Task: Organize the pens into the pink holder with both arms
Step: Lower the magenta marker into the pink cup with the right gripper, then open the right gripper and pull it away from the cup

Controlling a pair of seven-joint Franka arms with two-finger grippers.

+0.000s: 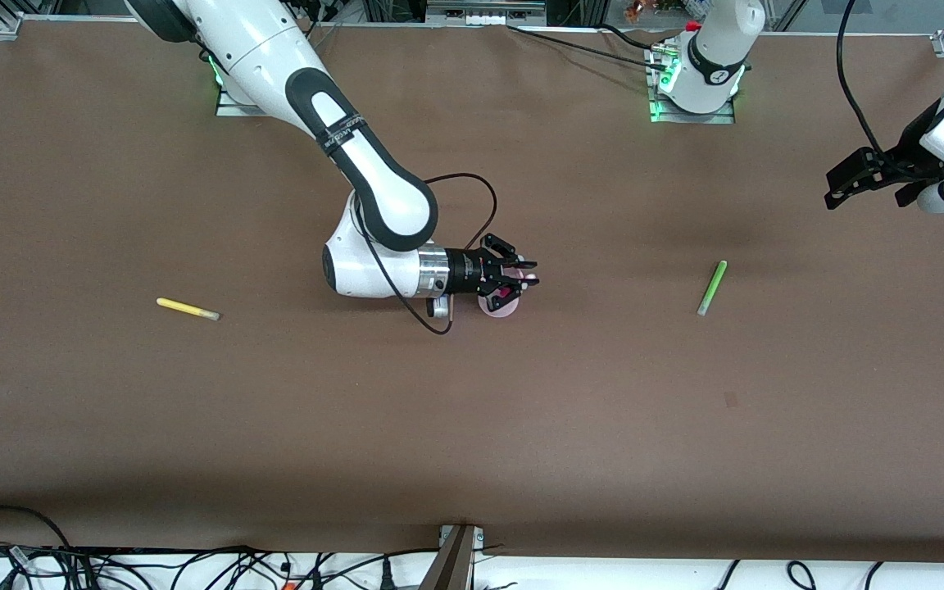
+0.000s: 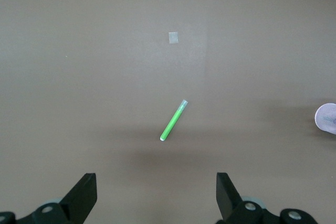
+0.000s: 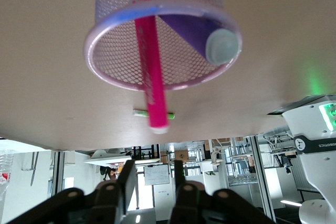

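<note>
The right gripper hovers over the pink holder, fingers slightly parted, empty; the magenta pen stands inside. The left gripper, wide open and empty, waits above the green pen, at three o'clock from the holder.

High front overview facing both bases, left wrist camera high above table, right one lower and tilted across it, all sharing green pen

Matt brown table, faintly textured. Holder is fine pink mesh with a smooth rim. Glossy plastic pens: pink, purple, green, yellow.
</note>
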